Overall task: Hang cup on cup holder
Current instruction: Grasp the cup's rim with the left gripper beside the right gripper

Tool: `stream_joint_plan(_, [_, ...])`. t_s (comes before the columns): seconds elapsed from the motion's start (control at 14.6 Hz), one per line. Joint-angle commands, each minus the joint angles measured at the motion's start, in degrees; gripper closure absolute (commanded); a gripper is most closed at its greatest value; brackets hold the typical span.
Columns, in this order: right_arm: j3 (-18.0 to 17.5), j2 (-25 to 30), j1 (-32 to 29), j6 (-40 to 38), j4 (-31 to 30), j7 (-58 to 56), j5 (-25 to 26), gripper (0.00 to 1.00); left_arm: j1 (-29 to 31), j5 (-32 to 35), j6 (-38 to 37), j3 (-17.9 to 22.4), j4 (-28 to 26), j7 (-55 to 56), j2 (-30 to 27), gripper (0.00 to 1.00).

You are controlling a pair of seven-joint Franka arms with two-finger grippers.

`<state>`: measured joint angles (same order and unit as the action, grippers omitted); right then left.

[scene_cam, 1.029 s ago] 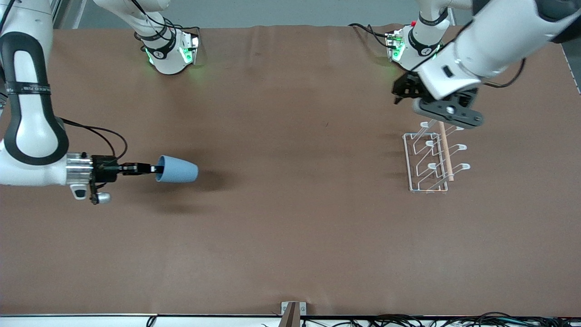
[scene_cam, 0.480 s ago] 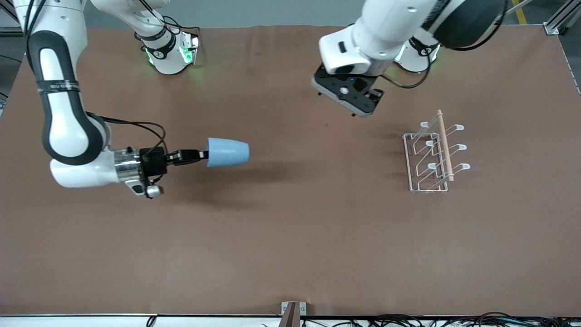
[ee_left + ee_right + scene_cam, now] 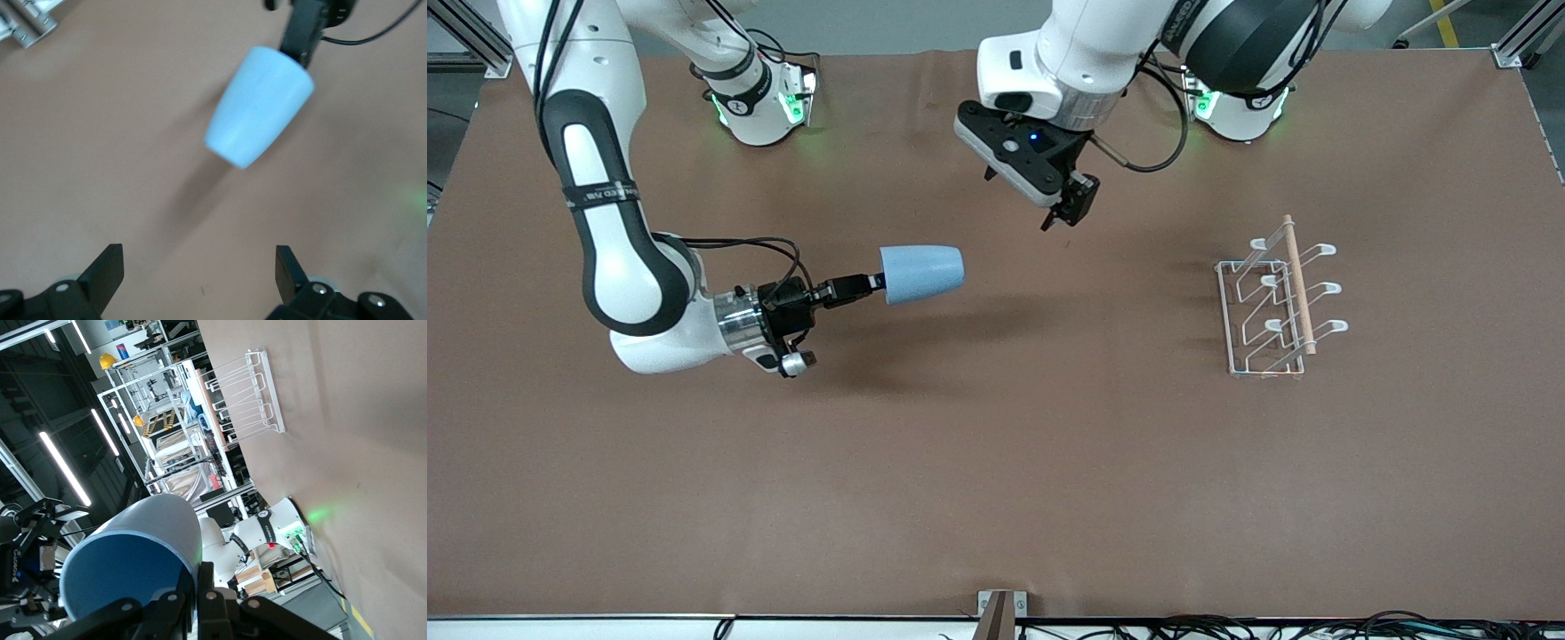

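The light-blue cup (image 3: 922, 274) is held sideways in the air over the brown table, its closed end toward the cup holder. My right gripper (image 3: 878, 282) is shut on the cup's rim, one finger inside. The right wrist view shows the cup (image 3: 133, 567) in that gripper (image 3: 198, 587), and the holder (image 3: 243, 393) farther off. The white wire cup holder (image 3: 1276, 302) stands empty toward the left arm's end. My left gripper (image 3: 1069, 213) is open and empty over bare table between cup and holder. The left wrist view shows its own fingers (image 3: 200, 260) spread wide and the cup (image 3: 259, 107).
Both arm bases (image 3: 760, 98) (image 3: 1232, 98) stand along the table's edge farthest from the front camera. A small metal bracket (image 3: 1000, 609) and cables sit at the edge nearest the camera. The brown cloth covers the whole table (image 3: 996, 462).
My right arm has carried the cup toward the table's middle and the holder. My left arm has swung from over the holder to over the middle of the table.
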<state>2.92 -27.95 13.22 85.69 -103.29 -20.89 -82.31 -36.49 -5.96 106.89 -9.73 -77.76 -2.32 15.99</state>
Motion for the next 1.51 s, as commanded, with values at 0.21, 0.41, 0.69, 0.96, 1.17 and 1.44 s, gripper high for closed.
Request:
stream_joint_plan(0.21, [0.33, 0.18, 3.21, -2.19, -0.16, -0.47, -6.63, 0.97, -2.18, 1.13, 5.07, 0.32, 2.26, -11.98, 5.19, 0.00])
stream_joint_plan(0.41, [0.42, 0.18, 4.71, -3.85, -0.16, -0.38, -6.90, 0.96, -2.79, 1.13, 7.54, 0.32, 2.26, -15.69, 6.95, 0.00])
stream_joint_plan(0.69, [0.33, 0.18, 6.37, -4.65, -0.16, -0.03, -7.51, 0.96, -3.50, 2.35, 7.63, 0.32, 2.26, -18.67, 8.35, 0.00])
stream_joint_plan(0.96, [0.42, 0.18, 7.34, -4.48, -0.16, -0.12, -9.27, 0.96, -4.38, 4.12, 7.63, 0.32, 1.91, -19.12, 9.76, 0.00])
stream_joint_plan(1.17, [0.42, 0.18, 7.26, -4.56, -0.16, -0.12, -9.45, 0.95, -4.99, 4.55, 7.46, 0.41, 1.82, -19.38, 10.56, 0.27])
stream_joint_plan(1.44, [0.42, 0.27, 7.17, -4.56, -0.16, 0.06, -9.36, 0.82, -4.47, 7.63, 3.43, 0.41, 1.82, -19.56, 10.03, 0.61])
